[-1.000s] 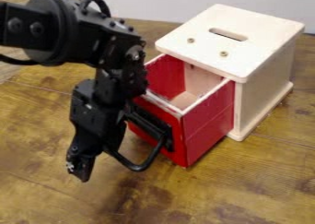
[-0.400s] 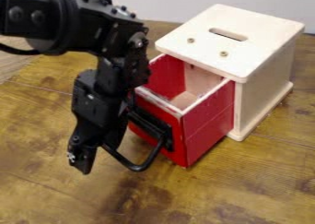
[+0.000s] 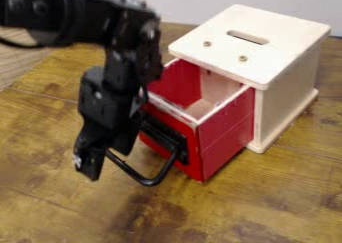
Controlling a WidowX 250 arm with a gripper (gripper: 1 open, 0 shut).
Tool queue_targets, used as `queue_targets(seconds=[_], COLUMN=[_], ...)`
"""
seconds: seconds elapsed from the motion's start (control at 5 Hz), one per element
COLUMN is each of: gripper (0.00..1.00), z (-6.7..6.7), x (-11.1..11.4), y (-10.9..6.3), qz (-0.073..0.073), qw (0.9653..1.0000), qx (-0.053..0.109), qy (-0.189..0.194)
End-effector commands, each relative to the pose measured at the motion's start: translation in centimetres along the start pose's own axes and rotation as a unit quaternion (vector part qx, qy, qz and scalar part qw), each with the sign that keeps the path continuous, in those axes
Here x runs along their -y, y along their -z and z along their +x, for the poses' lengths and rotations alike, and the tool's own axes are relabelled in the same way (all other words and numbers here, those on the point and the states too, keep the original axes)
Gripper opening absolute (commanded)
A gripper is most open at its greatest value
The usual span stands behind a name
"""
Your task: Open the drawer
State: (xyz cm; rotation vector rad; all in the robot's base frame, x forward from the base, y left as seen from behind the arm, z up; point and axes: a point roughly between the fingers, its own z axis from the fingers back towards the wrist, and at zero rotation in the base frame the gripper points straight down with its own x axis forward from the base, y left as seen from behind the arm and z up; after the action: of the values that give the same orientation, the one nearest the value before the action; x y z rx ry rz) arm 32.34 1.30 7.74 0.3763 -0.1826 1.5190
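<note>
The red drawer (image 3: 222, 127) stands partly pulled out of the cream-white cabinet (image 3: 267, 49), and its pale wooden inside shows at the top. A black plate and a large black loop handle (image 3: 156, 173) face the lower left. My black gripper (image 3: 88, 165) hangs at the left end of the handle, pointing steeply down at the table. Its fingers stand open with the handle's bar between them. The arm covers the drawer's front left corner.
The cabinet has a slot in its top and sits at the right on a worn wooden table (image 3: 274, 207). The arm's bulky black links (image 3: 94, 27) fill the upper left of the view.
The arm's upper links have shifted a little and look blurred. The gripper stays almost where it was at the handle, and the drawer has not moved.
</note>
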Motion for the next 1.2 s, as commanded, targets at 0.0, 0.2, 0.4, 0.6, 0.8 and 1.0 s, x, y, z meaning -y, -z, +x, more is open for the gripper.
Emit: queue_targets(seconds=[0.0, 0.2, 0.4, 0.6, 0.8, 1.0], gripper=[1.0, 1.0, 1.0, 1.0, 1.0, 1.0], z=[7.9, 7.7, 7.2, 6.9, 6.6, 6.1], x=[0.5, 0.2, 0.7, 1.1, 1.4, 1.8], y=[-4.8, -5.7, -5.9, -5.7, -5.6, -5.6], qz=[-0.062, -0.087, -0.086, -0.083, -0.08, -0.079], qw=[0.9932, 0.9932, 0.9936, 0.994, 0.9944, 0.9948], qx=[-0.019, 0.004, 0.002, 0.004, 0.005, 0.006], qy=[-0.096, -0.077, -0.073, -0.071, -0.069, -0.064])
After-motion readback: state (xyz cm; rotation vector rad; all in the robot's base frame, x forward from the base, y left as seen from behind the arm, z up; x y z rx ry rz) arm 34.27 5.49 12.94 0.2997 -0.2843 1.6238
